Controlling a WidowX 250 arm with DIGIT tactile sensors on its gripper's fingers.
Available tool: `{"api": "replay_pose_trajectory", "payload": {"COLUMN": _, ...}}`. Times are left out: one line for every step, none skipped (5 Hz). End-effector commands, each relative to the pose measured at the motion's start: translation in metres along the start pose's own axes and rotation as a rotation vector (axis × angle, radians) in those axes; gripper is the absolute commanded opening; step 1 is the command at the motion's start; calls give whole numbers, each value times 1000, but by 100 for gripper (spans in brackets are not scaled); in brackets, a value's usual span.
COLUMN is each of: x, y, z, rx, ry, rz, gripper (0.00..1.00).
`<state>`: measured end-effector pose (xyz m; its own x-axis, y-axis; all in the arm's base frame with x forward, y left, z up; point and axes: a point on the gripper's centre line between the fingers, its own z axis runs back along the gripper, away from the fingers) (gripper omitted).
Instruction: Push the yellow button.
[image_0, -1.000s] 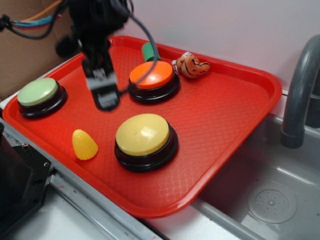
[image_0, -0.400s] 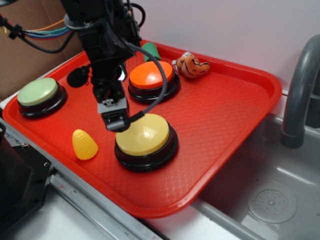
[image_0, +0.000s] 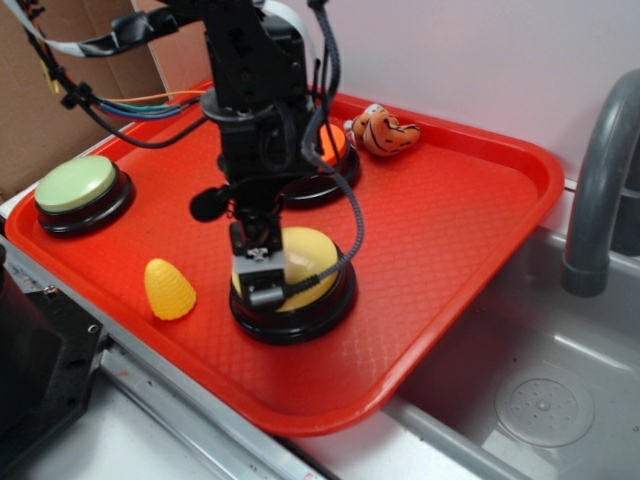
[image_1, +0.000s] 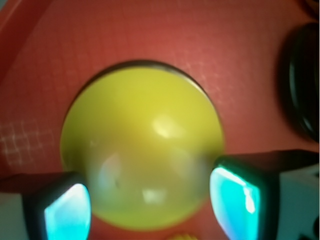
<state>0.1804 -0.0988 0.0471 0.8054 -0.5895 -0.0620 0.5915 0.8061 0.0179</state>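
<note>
On waffle-textured red tray (image_0: 450, 220), glossy domed yellow button (image_1: 142, 145), black-based, jaws spread above it

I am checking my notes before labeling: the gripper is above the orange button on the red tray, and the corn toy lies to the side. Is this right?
Not quite. The exterior view shows the gripper above the yellow button, not the orange one. The rest holds: red tray, corn toy to the side.

- Black arm (image_0: 255, 110), blocky segments.
- Black cable looping alongside; blue, red, orange wires at frame's upper left.
- End effector (image_0: 258, 282): grey tip; wrist view shows dark fingers (image_1: 240, 192) with glowing cyan pads.
</note>
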Motion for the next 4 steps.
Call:
{"api": "replay_pose_trajectory", "payload": {"x": 11, "y": -5, "z": 13, "rx": 75, "ry": -39, "rz": -48, "gripper": 100}}
{"api": "replay_pose_trajectory", "payload": {"x": 1, "y": -5, "z": 42, "rx": 129, "ry": -110, "rz": -30, "gripper": 100}}
{"api": "replay_pose_trajectory", "payload": {"x": -13, "y": -4, "z": 64, "rx": 133, "ry": -152, "rz": 8, "gripper": 100}}
{"api": "replay_pose_trajectory", "payload": {"x": -20, "y": 0, "z": 71, "rx": 84, "ry": -126, "rz": 41, "gripper": 100}}
